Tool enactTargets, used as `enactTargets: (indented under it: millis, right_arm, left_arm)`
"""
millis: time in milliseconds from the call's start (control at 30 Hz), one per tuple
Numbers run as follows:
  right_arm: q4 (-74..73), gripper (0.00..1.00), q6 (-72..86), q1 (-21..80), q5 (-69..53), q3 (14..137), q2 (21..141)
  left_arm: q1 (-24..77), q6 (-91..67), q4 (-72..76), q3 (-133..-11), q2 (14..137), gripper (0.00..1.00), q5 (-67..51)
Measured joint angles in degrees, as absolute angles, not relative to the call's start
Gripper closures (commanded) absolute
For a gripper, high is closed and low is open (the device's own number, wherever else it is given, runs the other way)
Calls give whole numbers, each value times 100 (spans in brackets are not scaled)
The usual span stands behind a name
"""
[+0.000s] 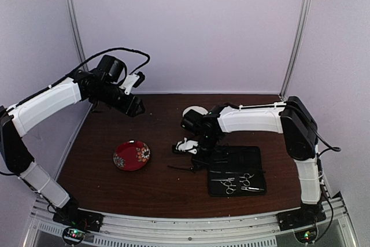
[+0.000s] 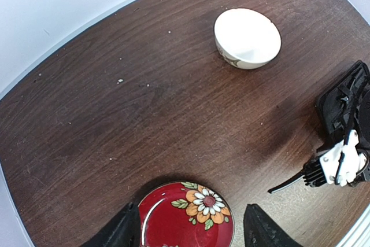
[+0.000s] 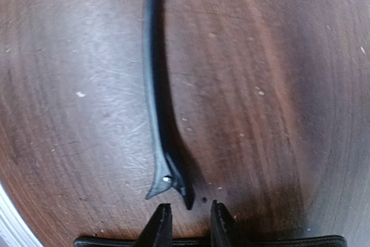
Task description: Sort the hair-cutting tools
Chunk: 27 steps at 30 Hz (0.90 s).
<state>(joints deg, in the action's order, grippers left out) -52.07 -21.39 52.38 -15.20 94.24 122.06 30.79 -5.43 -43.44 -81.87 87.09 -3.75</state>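
Note:
A thin black stick-like tool (image 3: 156, 96) lies flat on the brown table, its forked end just ahead of my right gripper (image 3: 188, 221). The jaws stand a little apart with nothing between them. From above, the same tool (image 1: 179, 169) lies left of the flat black case (image 1: 237, 157), under the right gripper (image 1: 195, 160). Two silver scissors, one longer (image 1: 230, 185) and one smaller (image 1: 250, 182), rest on the case's front part. My left gripper (image 2: 191, 232) hangs open, high over the red plate (image 2: 185, 218), holding nothing.
A white bowl (image 2: 247, 37) stands at the back of the table, also seen behind the right arm (image 1: 195, 111). The red flowered plate (image 1: 132, 155) sits left of centre. The case's edge (image 3: 260, 241) lies right under the right fingertips.

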Motion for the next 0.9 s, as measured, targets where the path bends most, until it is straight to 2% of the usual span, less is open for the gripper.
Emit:
enactTargets:
  millis: [333, 900]
  right_arm:
    - [-4923, 72, -1487, 5498, -1048, 8954, 11695]
    - [-4762, 75, -764, 5822, -851, 8923, 11915]
  left_arm:
    - [3079, -543, -4342, -8187, 8709, 36, -416]
    - [3079, -539, -4344, -8184, 8709, 36, -427]
